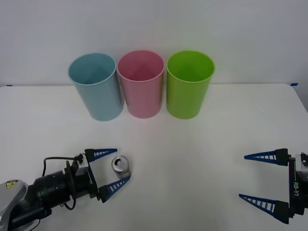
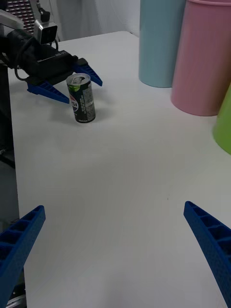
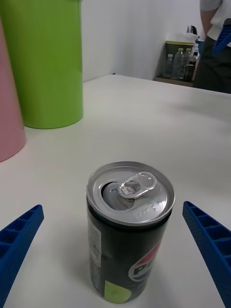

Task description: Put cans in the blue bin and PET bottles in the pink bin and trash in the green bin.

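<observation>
The can (image 1: 121,165) stands upright on the white desk (image 1: 192,154), right between the 2 blue jaws of the left gripper (image 1: 114,169). The jaws are spread wide, 1 on each side of the can, and they do not touch it. In the left wrist view the can (image 3: 129,226) sits in the middle of the gap, with its silver top and pull tab facing up. Its hole looks open.

Past the tips of the left jaws, well apart from the can, 3 tall bins stand in a row, close side by side. The blue bin (image 1: 96,86) is first, the pink bin (image 1: 141,84) is in the middle, and the green bin (image 1: 189,84) is last.

The right gripper (image 1: 250,177) waits well above the desk, far from the can. Its jaws are spread wide too, and nothing is between them. They point toward the left gripper (image 2: 67,84) and the can (image 2: 82,98).
</observation>
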Controlling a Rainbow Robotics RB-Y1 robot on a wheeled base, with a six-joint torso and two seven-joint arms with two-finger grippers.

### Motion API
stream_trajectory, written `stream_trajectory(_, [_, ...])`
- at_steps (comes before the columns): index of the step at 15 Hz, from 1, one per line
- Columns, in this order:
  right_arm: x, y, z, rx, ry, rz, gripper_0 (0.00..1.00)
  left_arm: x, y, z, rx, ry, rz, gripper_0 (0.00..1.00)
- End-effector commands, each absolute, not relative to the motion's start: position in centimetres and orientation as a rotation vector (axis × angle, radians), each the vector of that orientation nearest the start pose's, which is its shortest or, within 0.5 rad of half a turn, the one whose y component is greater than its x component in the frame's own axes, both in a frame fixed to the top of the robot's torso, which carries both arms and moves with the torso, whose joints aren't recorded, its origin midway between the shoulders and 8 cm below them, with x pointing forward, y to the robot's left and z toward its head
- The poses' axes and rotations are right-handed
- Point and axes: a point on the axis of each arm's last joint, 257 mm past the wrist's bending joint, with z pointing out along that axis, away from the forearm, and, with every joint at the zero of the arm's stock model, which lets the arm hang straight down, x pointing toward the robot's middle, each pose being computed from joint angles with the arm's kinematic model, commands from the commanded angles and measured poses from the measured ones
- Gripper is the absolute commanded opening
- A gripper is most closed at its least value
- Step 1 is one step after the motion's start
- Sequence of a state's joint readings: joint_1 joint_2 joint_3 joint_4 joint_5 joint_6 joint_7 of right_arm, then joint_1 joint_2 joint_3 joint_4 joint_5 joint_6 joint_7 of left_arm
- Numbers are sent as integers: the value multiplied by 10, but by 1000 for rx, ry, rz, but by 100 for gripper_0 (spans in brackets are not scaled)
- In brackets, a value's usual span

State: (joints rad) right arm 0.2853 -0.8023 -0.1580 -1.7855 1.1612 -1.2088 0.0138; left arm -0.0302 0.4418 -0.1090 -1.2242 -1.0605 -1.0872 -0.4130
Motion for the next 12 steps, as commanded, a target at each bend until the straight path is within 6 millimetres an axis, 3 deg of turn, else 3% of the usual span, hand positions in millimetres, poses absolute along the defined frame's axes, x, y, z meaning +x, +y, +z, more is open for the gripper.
stream_trajectory(1, [316,-242,-228,-1214,1609,628,100,399,134,-310,961,1461,-712,100])
stream_trajectory(12, [316,-242,-228,-1214,1609,628,100,399,133,-313,977,1475,-716,100])
